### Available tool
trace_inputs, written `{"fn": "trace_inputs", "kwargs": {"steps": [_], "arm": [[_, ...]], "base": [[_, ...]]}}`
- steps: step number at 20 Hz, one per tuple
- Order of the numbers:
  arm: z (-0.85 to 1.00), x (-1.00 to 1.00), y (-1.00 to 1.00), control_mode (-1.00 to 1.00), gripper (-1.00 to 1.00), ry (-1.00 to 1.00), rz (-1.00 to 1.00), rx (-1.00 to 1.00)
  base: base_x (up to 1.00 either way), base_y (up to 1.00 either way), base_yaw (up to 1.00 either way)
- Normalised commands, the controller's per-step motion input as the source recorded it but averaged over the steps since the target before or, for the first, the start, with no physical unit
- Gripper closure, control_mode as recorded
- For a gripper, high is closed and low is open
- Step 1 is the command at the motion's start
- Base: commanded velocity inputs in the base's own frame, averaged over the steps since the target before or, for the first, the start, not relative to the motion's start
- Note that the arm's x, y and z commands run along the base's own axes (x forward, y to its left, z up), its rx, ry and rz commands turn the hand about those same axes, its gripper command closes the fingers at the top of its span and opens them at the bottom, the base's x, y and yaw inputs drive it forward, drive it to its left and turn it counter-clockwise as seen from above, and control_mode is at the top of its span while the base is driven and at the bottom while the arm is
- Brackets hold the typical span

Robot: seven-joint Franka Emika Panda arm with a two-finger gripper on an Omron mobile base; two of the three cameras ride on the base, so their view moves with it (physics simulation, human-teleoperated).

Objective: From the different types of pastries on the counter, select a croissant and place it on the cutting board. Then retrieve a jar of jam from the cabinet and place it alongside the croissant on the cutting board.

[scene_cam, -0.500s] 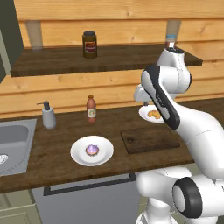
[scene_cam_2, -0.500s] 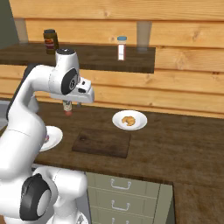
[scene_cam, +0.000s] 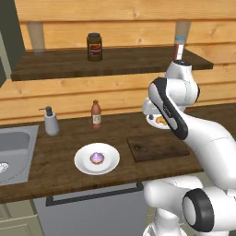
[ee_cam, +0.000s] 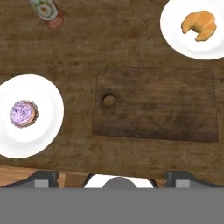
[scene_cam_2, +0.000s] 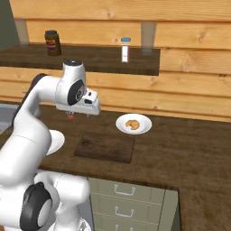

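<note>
The white arm point(scene_cam_2: 40, 97) rises from the base, bends at the elbow and reaches forward over the counter point(scene_cam_2: 189, 149). Its gripper point(scene_cam_2: 77, 115) hangs above the counter's middle, pointing down, fingers spread wide, holding nothing.

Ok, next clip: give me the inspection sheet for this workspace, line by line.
Surface: dark wood counter, sink at its left end.
Job's things: croissant on a white plate; cutting board bare; cupcake on a second plate. Jam jar: nothing seen; cabinet below the counter.
Clutter: red-brown bottle, soap dispenser; on the shelf, a dark jar and a blue-capped bottle.
Grippers: gripper above the counter, jaws open, holding nothing.
Cables: nothing seen.
Surroundings: wood-plank wall, drawers below.
</note>
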Motion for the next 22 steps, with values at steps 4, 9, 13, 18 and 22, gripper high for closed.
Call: {"fn": "trace_inputs", "kwargs": {"steps": [4,9,13,18,22], "arm": [[-0.68,0.06,-0.47,-1.0,-1.0,0.05,0.0,0.0],[-0.53,0.13,-0.39,-1.0,-1.0,0.04,0.0,0.0],[-0.29,0.46,-0.64,-1.0,-1.0,-0.02,0.0,0.0],[-0.03,0.76,-0.59,-1.0,-1.0,0.0,0.0,0.0],[0.0,0.76,-0.35,-1.0,-1.0,0.05,-0.02,0.02]], "base": [[0.0,0.0,0.0],[0.0,0.0,0.0],[0.0,0.0,0.0],[0.0,0.0,0.0],[0.0,0.0,0.0]]}}
